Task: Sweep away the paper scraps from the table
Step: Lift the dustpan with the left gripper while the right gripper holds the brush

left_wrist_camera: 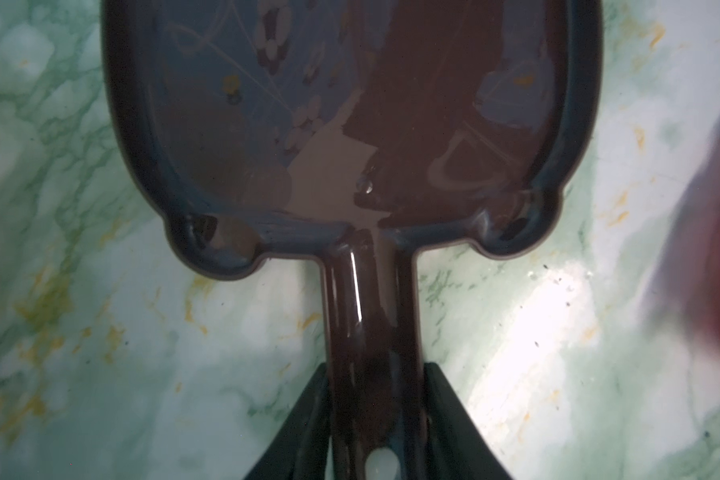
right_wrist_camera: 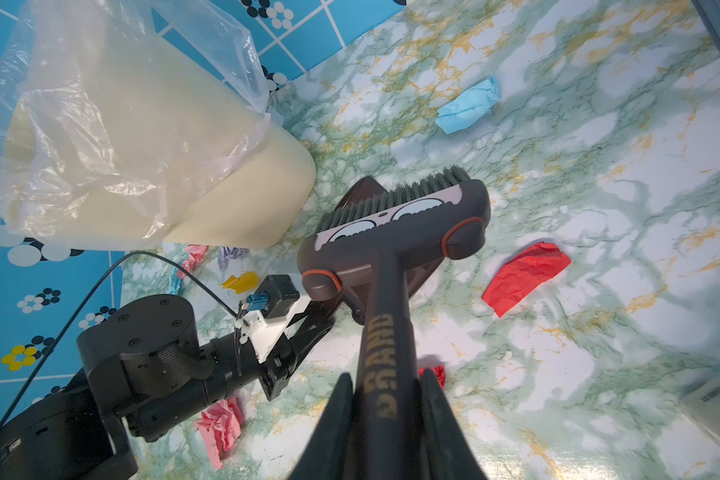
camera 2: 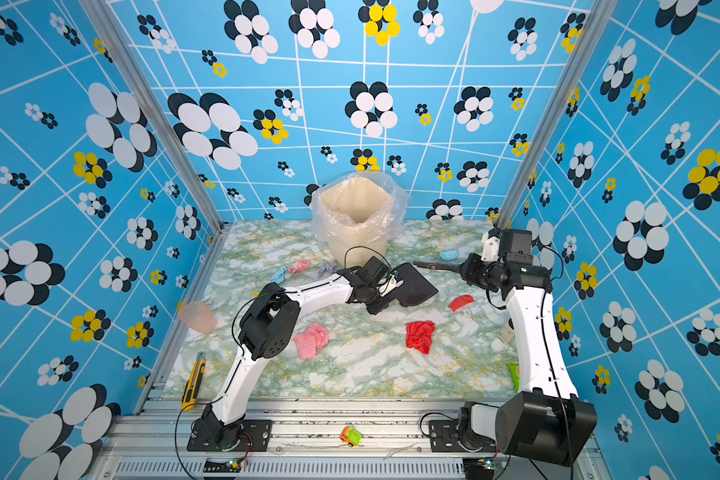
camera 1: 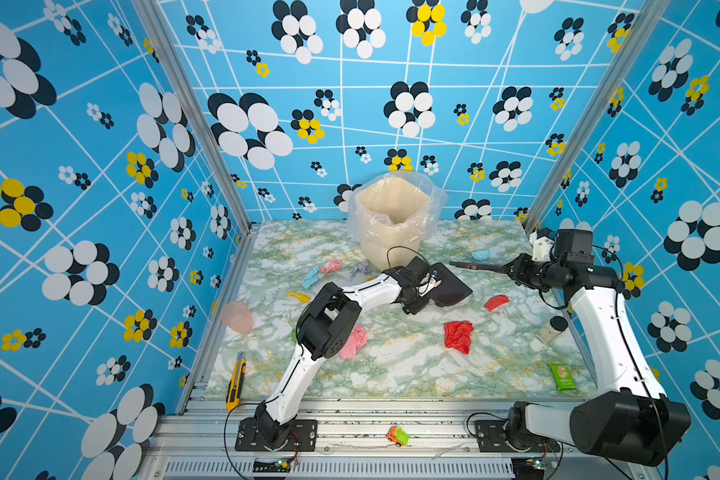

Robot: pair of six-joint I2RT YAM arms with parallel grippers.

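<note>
Several crumpled paper scraps lie on the marble table point(camera 1: 391, 374): a large red one point(camera 1: 458, 336), a smaller red one point(camera 1: 495, 302), a pink one point(camera 1: 354, 343), a light blue one point(camera 1: 480, 254), and a blue, pink, lavender and yellow group point(camera 1: 331, 268) near the bin. My left gripper point(left_wrist_camera: 375, 374) is shut on the handle of a dark brown dustpan point(camera 1: 452, 286) that rests flat on the table. My right gripper point(right_wrist_camera: 385, 382) is shut on the handle of a dark brush point(right_wrist_camera: 395, 224), whose head hangs over the dustpan's far edge.
A cream bin point(camera 1: 393, 220) with a plastic liner stands at the back middle. A pink cup point(camera 1: 238, 316) and a yellow utility knife point(camera 1: 235, 380) lie at the left edge. A small bottle point(camera 1: 551, 328) and green snack packet point(camera 1: 562, 377) lie at the right. A toy car point(camera 1: 398, 436) sits on the front rail.
</note>
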